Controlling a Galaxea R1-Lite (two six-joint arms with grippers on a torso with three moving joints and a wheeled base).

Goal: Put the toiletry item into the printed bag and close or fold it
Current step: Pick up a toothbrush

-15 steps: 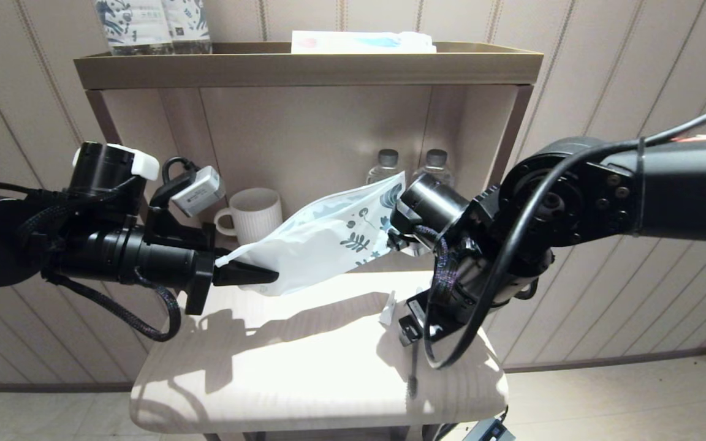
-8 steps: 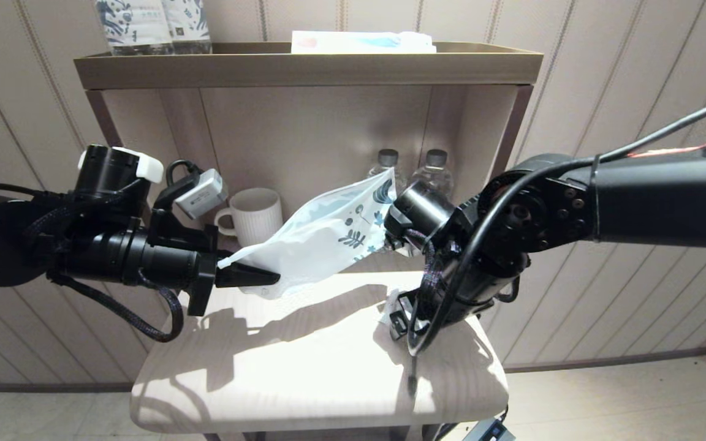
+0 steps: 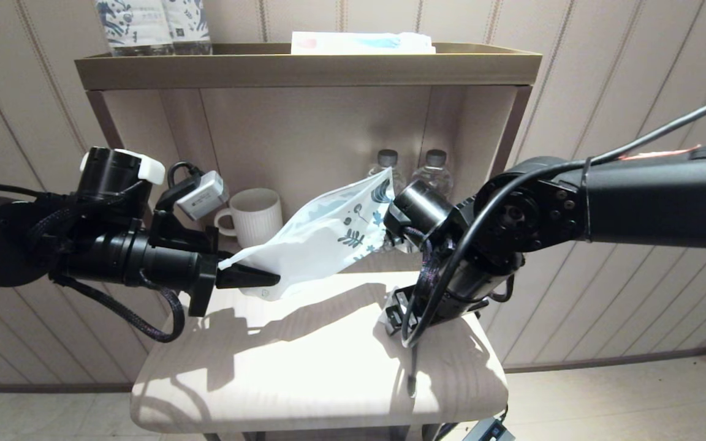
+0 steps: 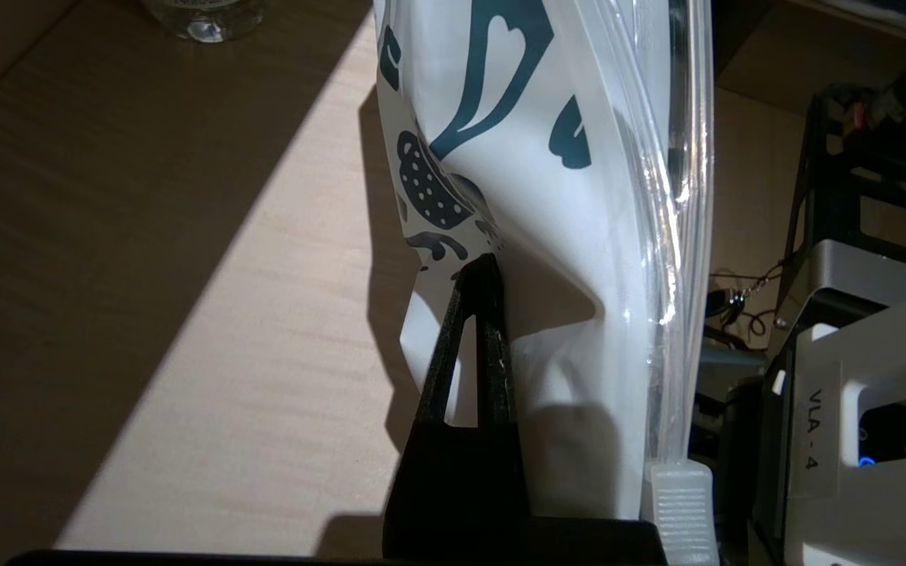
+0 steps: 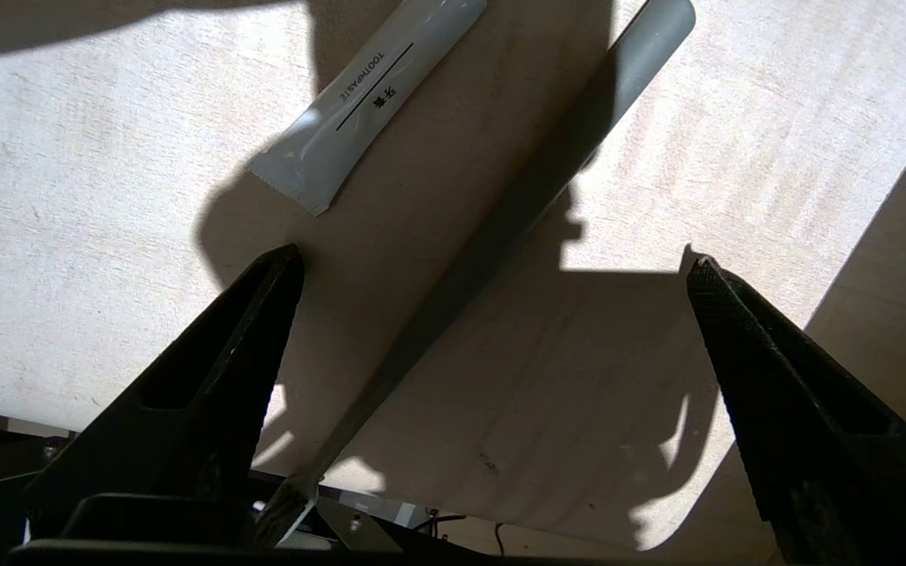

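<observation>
The printed bag (image 3: 322,239) hangs slanted above the table (image 3: 304,367), its leaf-print end up toward the right arm. My left gripper (image 3: 249,278) is shut on its lower white corner; in the left wrist view the closed fingertips (image 4: 484,267) pinch the film of the printed bag (image 4: 579,236) beside the zip strip. The toothbrush (image 5: 492,236) lies flat on the table in shadow, its bristled head (image 5: 288,499) at the table edge. My right gripper (image 5: 494,258) is open just above it, one finger on each side. In the head view the right gripper (image 3: 397,315) points down at the table.
A toothpaste sachet (image 5: 359,102) lies next to the toothbrush. A white mug (image 3: 256,214) and two water bottles (image 3: 436,171) stand in the shelf niche behind. Blue-patterned bottles (image 3: 151,24) and a flat packet (image 3: 362,41) sit on the top shelf.
My right arm has swung left and come down over the table's right part. The bag and left gripper have sunk slightly.
</observation>
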